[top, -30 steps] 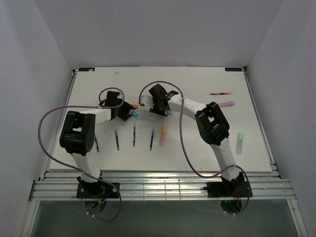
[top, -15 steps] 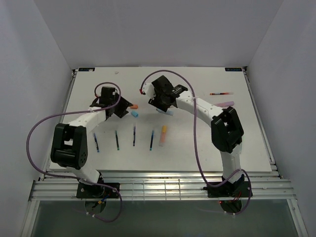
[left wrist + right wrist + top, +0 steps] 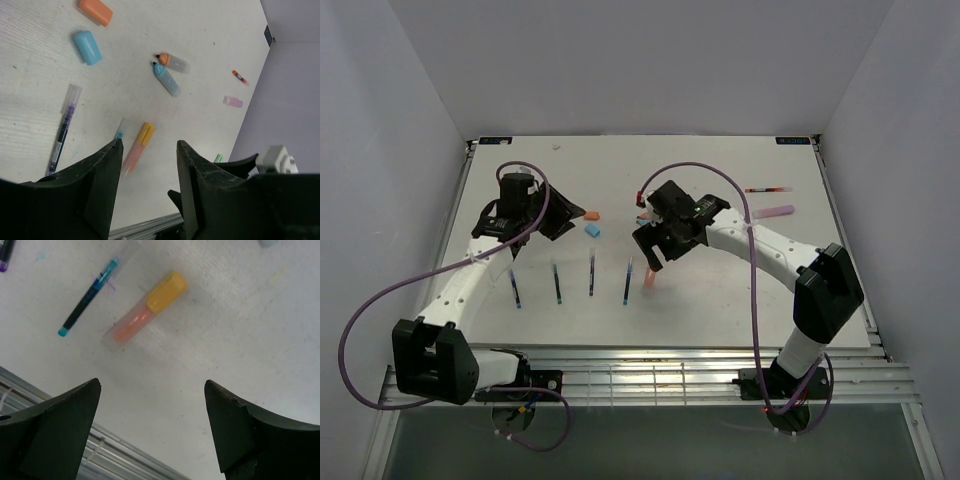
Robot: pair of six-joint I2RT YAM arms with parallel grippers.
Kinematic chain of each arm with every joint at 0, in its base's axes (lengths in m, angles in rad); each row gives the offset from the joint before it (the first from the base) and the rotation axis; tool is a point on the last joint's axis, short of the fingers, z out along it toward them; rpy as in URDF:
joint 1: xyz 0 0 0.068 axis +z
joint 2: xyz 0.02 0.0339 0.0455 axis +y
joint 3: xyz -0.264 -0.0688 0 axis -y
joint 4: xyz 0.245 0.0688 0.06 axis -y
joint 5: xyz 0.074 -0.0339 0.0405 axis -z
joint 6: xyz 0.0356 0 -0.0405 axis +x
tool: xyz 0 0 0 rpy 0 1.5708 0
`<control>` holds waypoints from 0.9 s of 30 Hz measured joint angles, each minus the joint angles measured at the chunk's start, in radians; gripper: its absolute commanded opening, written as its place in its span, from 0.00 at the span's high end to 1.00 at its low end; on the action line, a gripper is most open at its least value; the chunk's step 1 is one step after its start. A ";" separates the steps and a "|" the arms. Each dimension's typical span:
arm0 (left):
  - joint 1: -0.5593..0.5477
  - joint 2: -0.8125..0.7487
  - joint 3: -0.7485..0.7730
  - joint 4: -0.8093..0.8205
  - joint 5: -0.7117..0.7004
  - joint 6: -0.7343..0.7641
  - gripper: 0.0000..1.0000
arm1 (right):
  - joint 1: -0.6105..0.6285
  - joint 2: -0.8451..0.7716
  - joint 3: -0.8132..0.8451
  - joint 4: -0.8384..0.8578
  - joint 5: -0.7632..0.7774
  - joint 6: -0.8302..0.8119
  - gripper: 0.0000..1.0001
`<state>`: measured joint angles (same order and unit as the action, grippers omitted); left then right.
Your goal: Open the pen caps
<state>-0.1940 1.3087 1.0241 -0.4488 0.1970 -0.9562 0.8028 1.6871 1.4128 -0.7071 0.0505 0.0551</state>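
Two loose pen caps, one orange [image 3: 95, 11] and one blue [image 3: 88, 47], lie on the white table; the top view shows the orange one [image 3: 590, 214] and the blue one [image 3: 592, 231] just right of my left gripper [image 3: 565, 222]. Their uncapped highlighters, orange [image 3: 172, 62] and blue [image 3: 167, 81], lie side by side further right. A highlighter with a yellow cap [image 3: 166, 291] still on it lies ahead of my right gripper [image 3: 152, 385], which is open wide and empty. My left gripper [image 3: 148, 145] is open too, with nothing between its fingers.
Several thin capped pens [image 3: 591, 275] lie in a row near the front of the table [image 3: 720, 300]. A purple highlighter [image 3: 778, 212] and a small red pen [image 3: 767, 189] lie at the back right. The table's metal front rail [image 3: 30, 390] shows at the lower edge of the right wrist view.
The two grippers have parted. The right one swung toward the near side over the yellow-capped highlighter and opened wide. The left arm drew back to the left.
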 measured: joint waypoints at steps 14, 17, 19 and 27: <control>-0.011 -0.291 -0.094 -0.192 0.074 0.028 0.42 | -0.035 -0.359 -0.344 0.083 0.011 0.467 0.01; -0.013 -0.308 -0.101 -0.218 0.079 0.028 0.42 | -0.072 -0.294 -0.363 0.111 -0.042 0.549 0.04; -0.013 -0.311 -0.102 -0.228 0.082 0.027 0.43 | -0.076 -0.209 -0.354 0.122 -0.068 0.596 0.05; -0.013 -0.312 -0.102 -0.250 0.093 0.031 0.43 | -0.060 0.025 -0.270 0.141 -0.127 0.745 0.20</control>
<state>-0.2073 0.9970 0.9222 -0.6987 0.2897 -0.9249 0.7429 1.7119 1.1427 -0.5659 -0.0765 0.7998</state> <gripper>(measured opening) 0.572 0.832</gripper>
